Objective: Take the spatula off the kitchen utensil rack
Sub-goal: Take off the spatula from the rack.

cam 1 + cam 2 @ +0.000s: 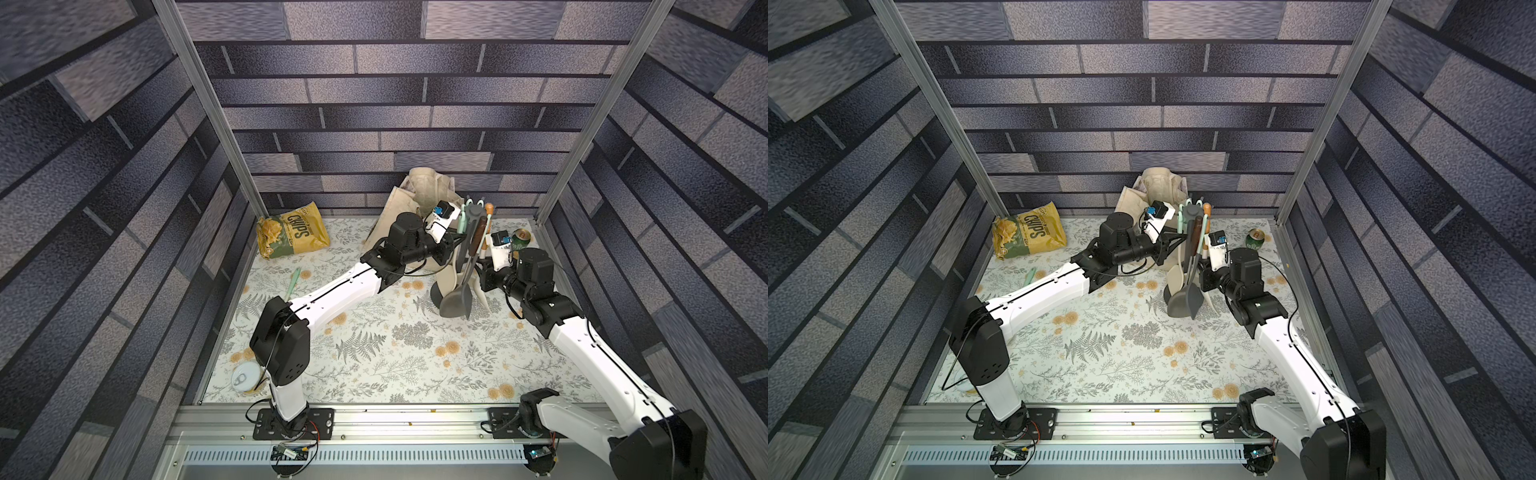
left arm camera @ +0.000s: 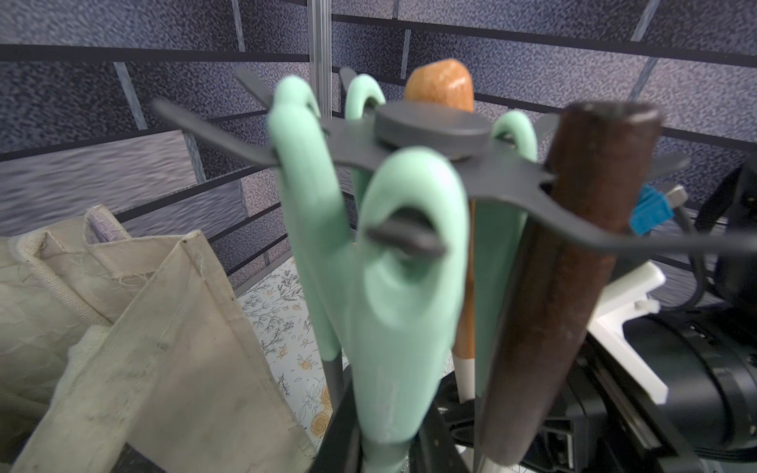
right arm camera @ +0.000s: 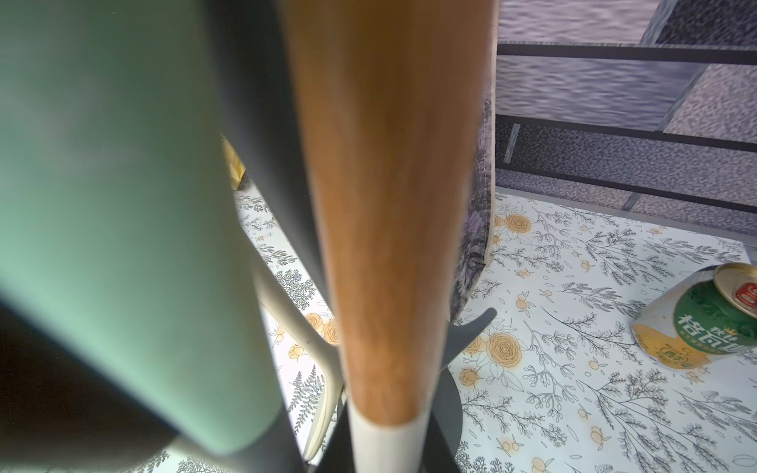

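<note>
At the front left of the floral worktop (image 1: 395, 365), a white ring-pull tin (image 1: 245, 376) stands beside the left arm's base. Farther in, a loose mint-green utensil (image 1: 294, 282) lies flat, partly hidden under the left arm.

The kitchen utensil rack (image 1: 472, 212) stands right of centre, with an arm on either side. The spatula (image 2: 393, 327) hangs from it, its mint loop threaded on a hook spoke (image 2: 405, 239). The left pincer (image 2: 389, 446) is clenched on the spatula's mint handle below the loop.

Other handles crowd it. A grey turner's dark brown handle (image 2: 573, 266) hangs just beside it, and more mint loops sit behind. The right pincer (image 3: 387, 454) grips the white lower end of a wooden-handled utensil (image 3: 389, 204) on the rack's far side.

Beyond are a chips bag (image 1: 293, 235) on the left and a dented green can (image 1: 521, 239) on the right. A canvas bag (image 1: 415, 199) slumps against the back wall, right behind the rack.
</note>
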`<state>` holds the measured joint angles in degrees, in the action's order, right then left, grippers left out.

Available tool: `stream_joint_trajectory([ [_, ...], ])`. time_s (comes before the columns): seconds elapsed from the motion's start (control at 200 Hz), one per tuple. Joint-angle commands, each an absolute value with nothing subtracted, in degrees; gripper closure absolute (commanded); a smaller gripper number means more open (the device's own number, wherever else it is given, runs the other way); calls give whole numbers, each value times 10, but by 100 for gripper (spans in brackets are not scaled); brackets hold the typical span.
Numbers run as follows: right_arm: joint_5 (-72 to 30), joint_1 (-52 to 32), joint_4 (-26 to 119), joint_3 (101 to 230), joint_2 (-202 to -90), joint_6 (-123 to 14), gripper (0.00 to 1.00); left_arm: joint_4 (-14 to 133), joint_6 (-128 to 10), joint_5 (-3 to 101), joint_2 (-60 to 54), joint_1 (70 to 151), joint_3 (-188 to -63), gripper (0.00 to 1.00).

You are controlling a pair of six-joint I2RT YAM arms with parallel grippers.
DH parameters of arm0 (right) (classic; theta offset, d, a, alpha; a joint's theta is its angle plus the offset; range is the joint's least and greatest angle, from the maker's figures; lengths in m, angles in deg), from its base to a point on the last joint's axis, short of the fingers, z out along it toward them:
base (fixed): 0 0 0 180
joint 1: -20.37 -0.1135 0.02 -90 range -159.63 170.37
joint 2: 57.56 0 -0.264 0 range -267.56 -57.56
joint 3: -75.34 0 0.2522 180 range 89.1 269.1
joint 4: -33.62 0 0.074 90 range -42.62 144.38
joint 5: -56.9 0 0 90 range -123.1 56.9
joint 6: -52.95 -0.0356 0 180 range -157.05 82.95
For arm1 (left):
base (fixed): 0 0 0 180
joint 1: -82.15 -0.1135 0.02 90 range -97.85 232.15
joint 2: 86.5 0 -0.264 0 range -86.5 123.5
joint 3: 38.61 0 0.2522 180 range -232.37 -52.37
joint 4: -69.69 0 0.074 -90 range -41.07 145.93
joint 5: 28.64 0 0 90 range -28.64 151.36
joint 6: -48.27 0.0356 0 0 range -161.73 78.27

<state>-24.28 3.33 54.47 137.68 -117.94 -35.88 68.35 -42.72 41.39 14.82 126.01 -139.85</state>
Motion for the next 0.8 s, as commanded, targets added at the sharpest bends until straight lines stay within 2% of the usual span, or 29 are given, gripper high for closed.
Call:
stream_joint_trajectory([
  [0.0, -238, 25, 577, 1372, -1178, -353, 91, 643, -406, 439, 139, 1271, -1411, 84],
  [0.105, -240, 25, 578, 1371, -1179, -353, 91, 639, -393, 463, 131, 1276, -1401, 85],
  [0.406, -241, 25, 578, 1368, -1174, -352, 91, 595, -368, 551, 118, 1284, -1413, 100],
  [0.796, -243, 25, 578, 1366, -1173, -353, 90, 616, -368, 571, 83, 1284, -1387, 100],
])
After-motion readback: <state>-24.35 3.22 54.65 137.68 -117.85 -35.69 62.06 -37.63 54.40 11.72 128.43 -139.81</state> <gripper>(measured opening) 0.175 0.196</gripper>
